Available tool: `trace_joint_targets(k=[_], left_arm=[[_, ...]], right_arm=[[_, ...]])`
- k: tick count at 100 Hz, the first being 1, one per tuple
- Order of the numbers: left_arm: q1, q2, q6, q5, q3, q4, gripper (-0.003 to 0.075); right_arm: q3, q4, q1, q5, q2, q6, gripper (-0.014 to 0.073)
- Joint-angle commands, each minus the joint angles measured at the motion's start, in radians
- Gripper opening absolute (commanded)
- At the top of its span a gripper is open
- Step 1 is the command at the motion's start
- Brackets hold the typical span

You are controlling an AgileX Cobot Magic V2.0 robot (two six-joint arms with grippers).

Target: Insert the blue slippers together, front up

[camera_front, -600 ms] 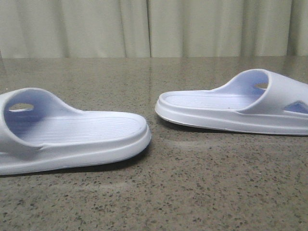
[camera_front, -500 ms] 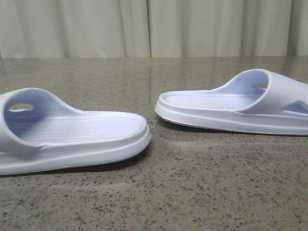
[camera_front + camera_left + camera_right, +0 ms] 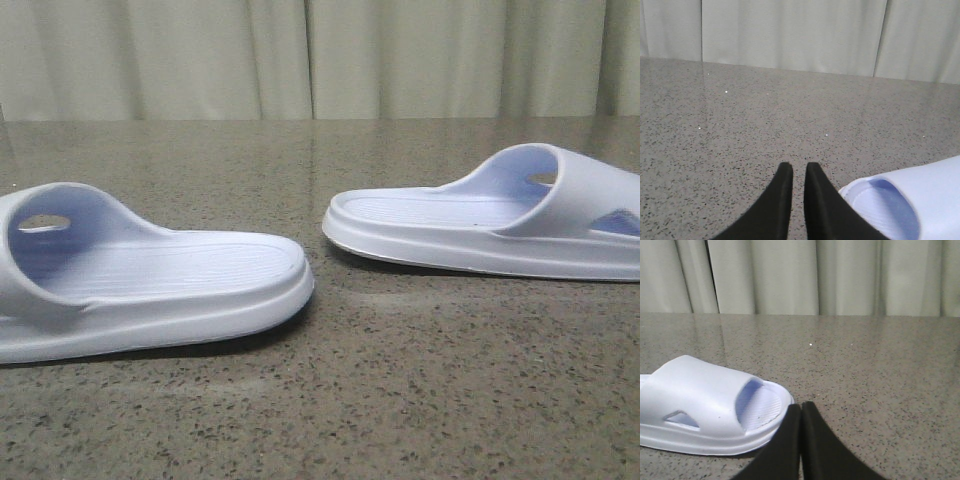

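Table point(image 3: 400, 400) speckled stone. Blue slippers lying sole-down, heels facing, a small gap between: left slipper point(image 3: 150, 280), right slipper point(image 3: 480, 225). Both arms idling low: left gripper point(image 3: 795, 172) nearly closed, right gripper point(image 3: 801, 410) closed, both empty. Open wide before reaching for the straps.

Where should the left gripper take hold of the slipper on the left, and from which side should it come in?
Probably by the wide strap of the left slipper: it arches clear of the footbed, so one finger could slip under it and one go on top. The strap's mouth opens toward the heel, so come from there. The left gripper sits nearly closed beside it and would need opening first.
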Motion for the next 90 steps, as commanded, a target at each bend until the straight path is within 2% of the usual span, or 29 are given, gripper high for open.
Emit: trace_joint_targets(k=[1,90], left_arm=[[-0.008,-0.03,-0.008,-0.083,0.011,-0.007,0.0016],[-0.008,-0.03,-0.008,-0.083,0.011,-0.007,0.0016]], right_arm=[[0.021,0.0,0.001,-0.076,-0.016,0.0,-0.0107],[0.021,0.0,0.001,-0.086,-0.016,0.0,-0.0107]])
